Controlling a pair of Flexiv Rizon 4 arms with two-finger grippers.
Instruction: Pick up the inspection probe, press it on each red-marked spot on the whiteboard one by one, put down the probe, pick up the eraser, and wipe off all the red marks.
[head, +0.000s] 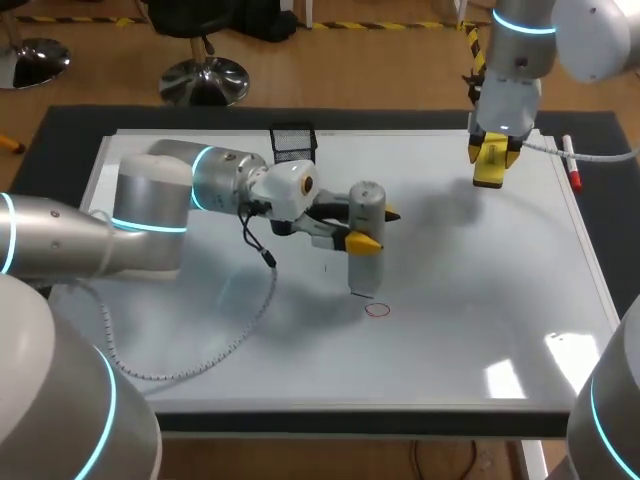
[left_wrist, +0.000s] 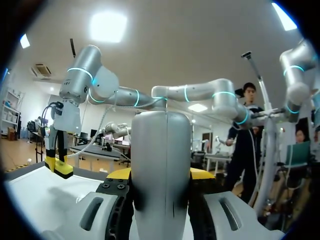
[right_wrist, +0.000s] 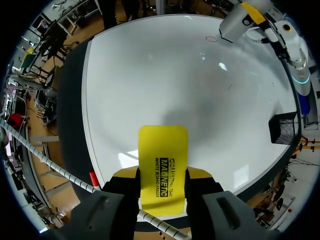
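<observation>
Nearest on the whiteboard (head: 480, 330) is the one red mark (head: 377, 309) I can spot, a small ring towards the near edge. Right behind it is the probe (head: 366, 235), a fat grey cylinder standing about upright. The left gripper (head: 376, 228) is clamped on it, one yellow tip on each side. The probe's tip sits just beside the ring, a touch to the far side of it, and I can't tell if it's touching the board or hovering.

My take is the pressing step is on now. To do it well, I'd nudge the tip over until it's centred on the ring, keep the probe vertical and push straight down gently so it doesn't skid or smear the ink.

Further back on the right, the right gripper (head: 490, 160) hangs above the board with its jaws gripping the yellow eraser (head: 488, 172), well clear of the probe. At the far edge are a black mesh basket (head: 293, 140) and a red marker (head: 571, 165).

As for writing, the eraser's yellow face has black print in the right wrist view, which I'm leaving unread. Nothing else carries legible text.
</observation>
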